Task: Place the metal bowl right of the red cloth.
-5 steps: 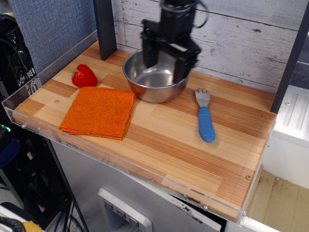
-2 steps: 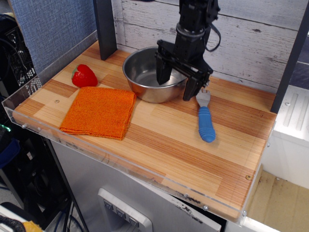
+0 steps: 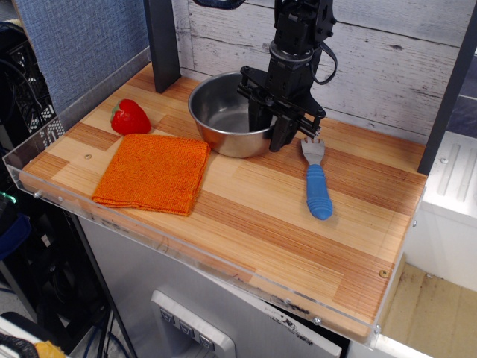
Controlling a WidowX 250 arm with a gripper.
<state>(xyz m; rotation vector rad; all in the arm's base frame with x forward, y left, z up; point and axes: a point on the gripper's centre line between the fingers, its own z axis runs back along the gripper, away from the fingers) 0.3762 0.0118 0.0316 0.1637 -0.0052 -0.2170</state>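
The metal bowl [image 3: 222, 123] stands at the back of the wooden table, shiny and empty. Its front left rim sits close to the far right corner of the red cloth [image 3: 153, 172], which lies flat at the front left. My gripper [image 3: 269, 136] comes down from above at the bowl's right rim. One finger is inside the bowl and the other outside it, and they are pinched on the rim. The bowl still rests on the table.
A small red toy fruit [image 3: 130, 117] lies left of the bowl, behind the cloth. A fork with a blue handle [image 3: 318, 189] lies just right of the gripper. A dark post [image 3: 162, 45] stands at the back left and another [image 3: 449, 89] at the right. A plank wall is close behind.
The gripper moved from over the bowl's middle to its right rim and came down. Its fingers went from wide open to closed on the rim. The bowl shifted very slightly left.
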